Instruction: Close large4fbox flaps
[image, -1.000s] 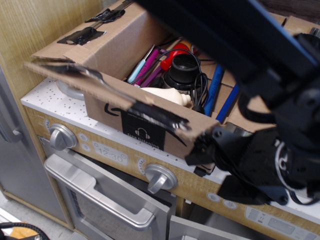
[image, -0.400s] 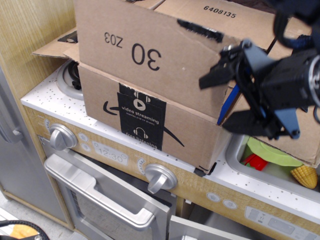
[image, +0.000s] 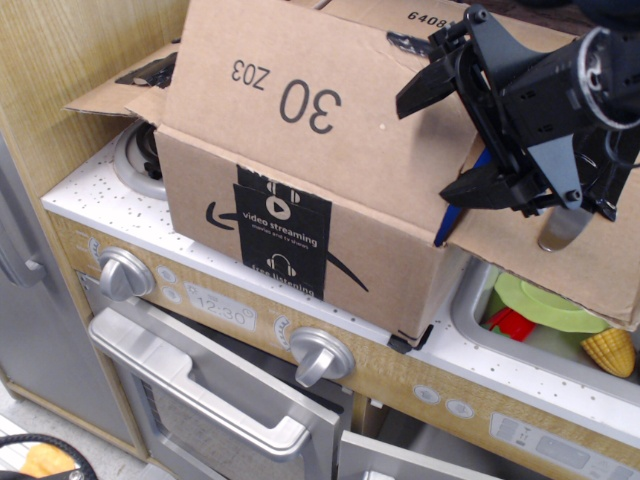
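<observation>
The large4fbox (image: 300, 235), brown with a black smile-arrow logo and a "video streaming" label, stands on the toy stove top. Its front flap (image: 300, 110), printed "30 Z03", is folded up and leans in over the opening. The far flap (image: 400, 18) shows "6408". The left flap (image: 110, 95) spreads outward with black tape on it. The right flap (image: 530, 265) hangs out to the right, with a metal spoon (image: 560, 230) on it. My black gripper (image: 425, 150) is open and empty, right at the front flap's right end. The box contents are hidden.
The box sits on a white speckled counter (image: 90, 195) beside a burner (image: 130, 150). Below it are two silver knobs (image: 125, 272) (image: 320, 355) and an oven door handle (image: 200, 395). A sink (image: 470, 315) at right holds a green plate (image: 540, 300) and toy corn (image: 608, 350). A wooden wall stands at left.
The front flap, first hanging outward, has swung up and over the opening, hiding the contents. My gripper rose from below the box's right corner to the flap's right end.
</observation>
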